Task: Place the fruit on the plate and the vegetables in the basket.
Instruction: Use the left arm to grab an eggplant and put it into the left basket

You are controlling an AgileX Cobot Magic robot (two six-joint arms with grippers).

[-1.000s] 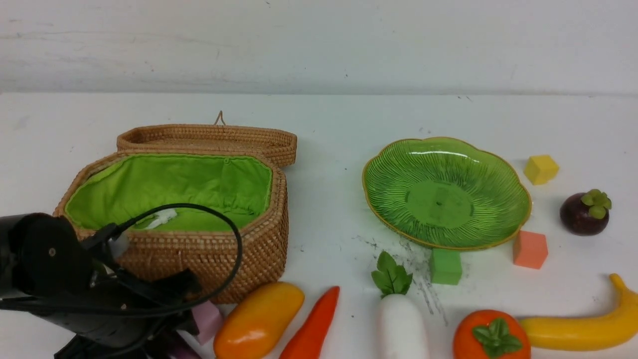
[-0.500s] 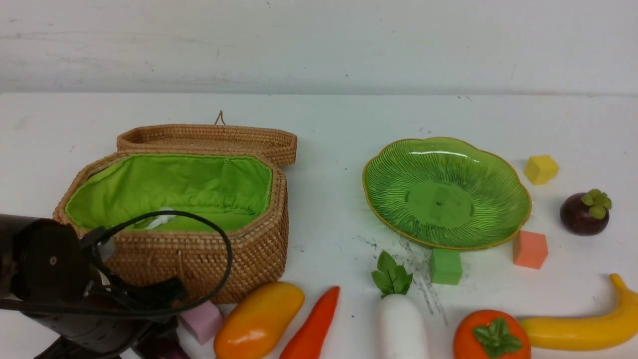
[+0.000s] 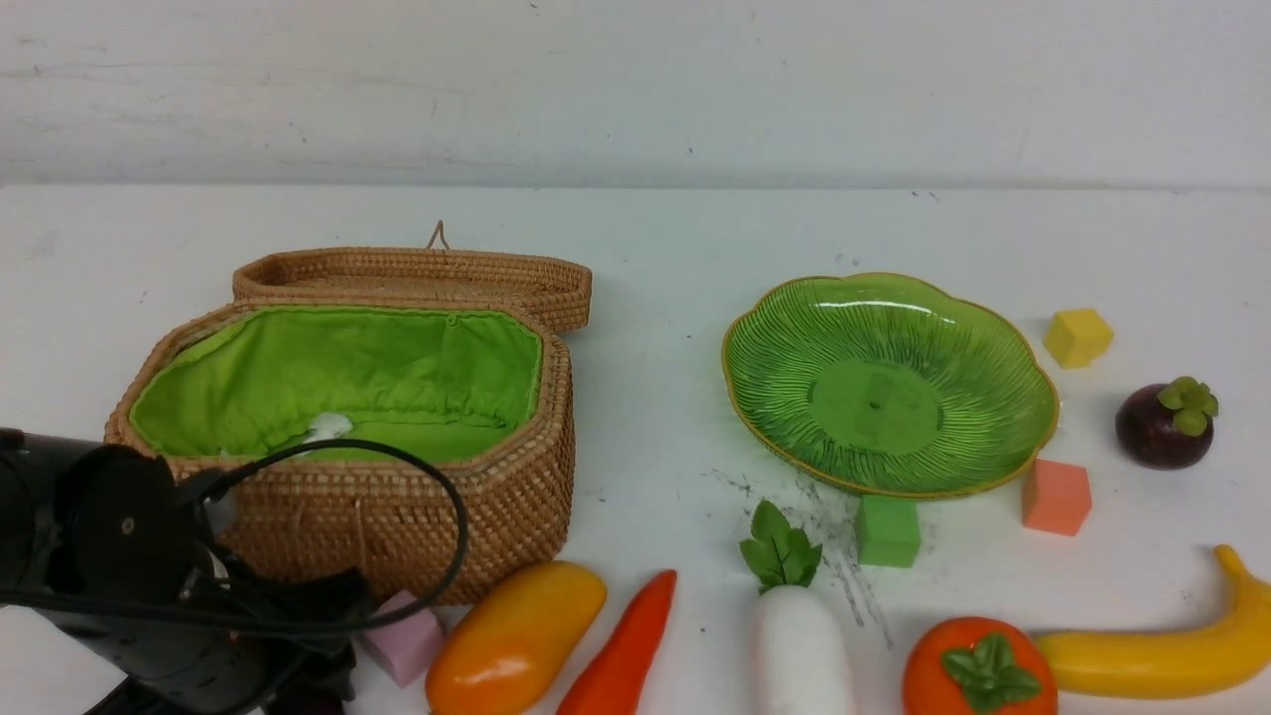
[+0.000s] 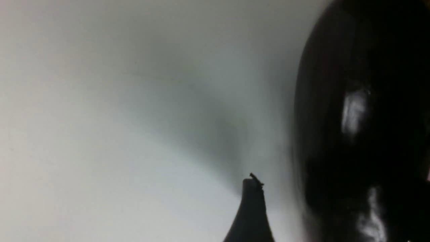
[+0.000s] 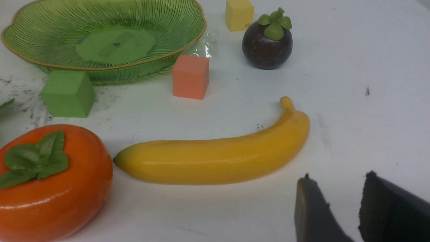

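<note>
**A:** What is the left gripper (image 4: 336, 183) doing?

**B:** Its jaws are spread wide. One finger (image 4: 251, 208) stands just clear of the dark purple glossy toy eggplant (image 4: 362, 127), so nothing is clamped.

**A:** How will the eggplant handle?

**B:** Probably light, hard and slick, and the rounded skin could squirt out. I'd close across the thick middle, not a tapering end.

**A:** Where does it lie?

**B:** On the white table (image 3: 655, 298), in front of the tan woven wicker basket with green lining (image 3: 397, 516), whose lid is open. The right gripper (image 5: 337, 178) hovers with its jaws apart and empty, near the yellow toy banana (image 5: 218, 158).
</note>
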